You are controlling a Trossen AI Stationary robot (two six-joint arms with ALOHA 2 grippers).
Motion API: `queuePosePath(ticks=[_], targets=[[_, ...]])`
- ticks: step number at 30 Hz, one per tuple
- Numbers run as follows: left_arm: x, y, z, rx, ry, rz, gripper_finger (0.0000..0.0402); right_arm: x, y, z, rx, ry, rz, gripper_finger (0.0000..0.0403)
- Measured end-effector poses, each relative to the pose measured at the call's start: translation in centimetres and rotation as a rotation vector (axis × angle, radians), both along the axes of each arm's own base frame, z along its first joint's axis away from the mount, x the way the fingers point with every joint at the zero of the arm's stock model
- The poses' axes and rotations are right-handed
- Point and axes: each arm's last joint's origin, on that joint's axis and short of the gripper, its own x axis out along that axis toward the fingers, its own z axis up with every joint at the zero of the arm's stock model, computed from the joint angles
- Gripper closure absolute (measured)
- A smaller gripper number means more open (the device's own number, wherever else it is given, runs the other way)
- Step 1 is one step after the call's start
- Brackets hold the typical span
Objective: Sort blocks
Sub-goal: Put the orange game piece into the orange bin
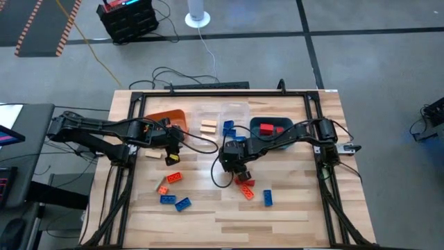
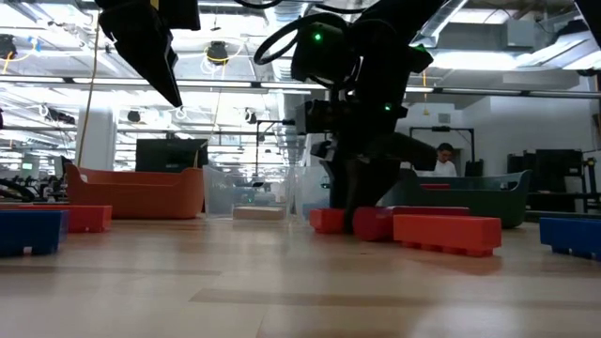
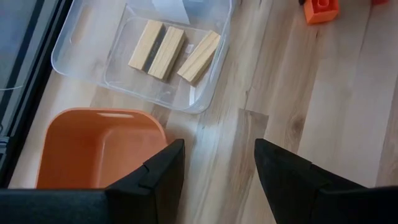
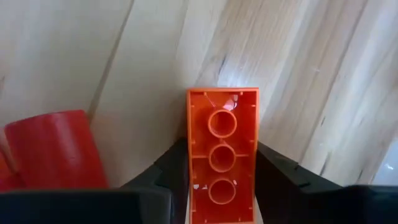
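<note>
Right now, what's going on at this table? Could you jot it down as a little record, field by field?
Activity: sorting toy blocks into trays
Right gripper: at mid-table, shut on an orange block, hollow underside showing
Left gripper: open and empty, beside the orange tray
Clear tray: holds three tan blocks
Teal tray: holds red blocks
Loose on table: blue, red and orange blocks
</note>
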Motion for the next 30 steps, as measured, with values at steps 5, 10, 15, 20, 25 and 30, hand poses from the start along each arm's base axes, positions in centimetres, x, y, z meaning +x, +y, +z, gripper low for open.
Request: queuePosePath(ticks=[5,10,15,20,25,30], targets=[[0.7,-0.1,-0.7,0.003,-0.078,-0.014,0.0212,0.5,0.0,1.2,0.019,-0.033,-0.050,0.0241],[1.8,-0.2,-2.4,0.034,-0.200,-0.064,0.0212,1.5,-0.1,4.1,0.008,-0.196,-0.129,0.0232],[2.4,-0.8,-4.2,0.096,-0.311,-0.115,0.0212,2.0,0.0,6.4,-0.024,-0.360,-0.156,0.0223],[2.2,-1.1,-6.4,0.116,-0.363,-0.151,0.0212,2.6,-0.2,7.2,-0.018,-0.457,-0.154,0.0233],[1.8,-1.1,-7.3,0.080,-0.360,-0.121,0.0210,3.1,-0.6,7.6,-0.019,-0.519,-0.165,0.0226],[2.2,-1.4,-8.0,0.052,-0.344,-0.140,0.0185,3.5,-0.6,8.0,-0.037,-0.580,-0.156,0.0227]])
